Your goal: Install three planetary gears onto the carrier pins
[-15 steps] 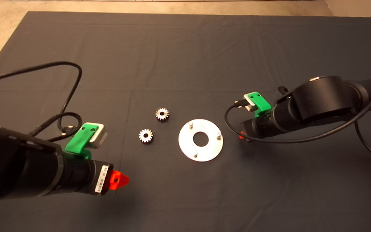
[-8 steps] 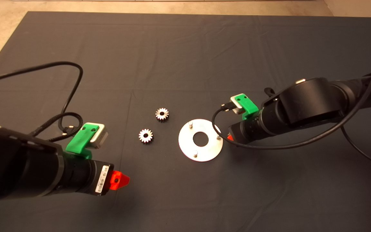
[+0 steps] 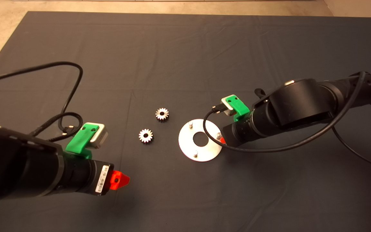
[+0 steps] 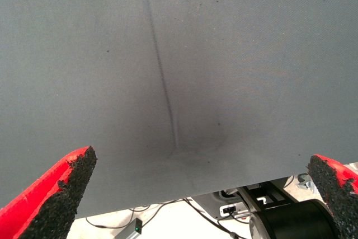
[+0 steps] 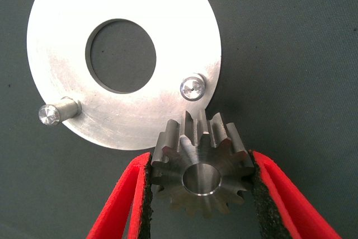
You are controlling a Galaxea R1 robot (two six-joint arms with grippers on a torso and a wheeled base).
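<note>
Red fingers of the right gripper [image 5: 201, 200] pinch one gear [image 5: 202, 173] by its teeth, bore upright, just beside the nearest pin [image 5: 192, 87] at the disc [image 5: 168, 37] rim. Centre the bore squarely over that pin before lowering, keep the gear level, and release only once seated. Two gears [image 3: 162, 114] [image 3: 146, 135] lie on the mat [image 3: 185, 48] beside the disc. Left gripper [image 4: 196, 194] hangs wide open and empty, well apart.

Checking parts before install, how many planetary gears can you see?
3: two gears lie on the mat left of the disc, at and; the right gripper holds one gear.
</note>
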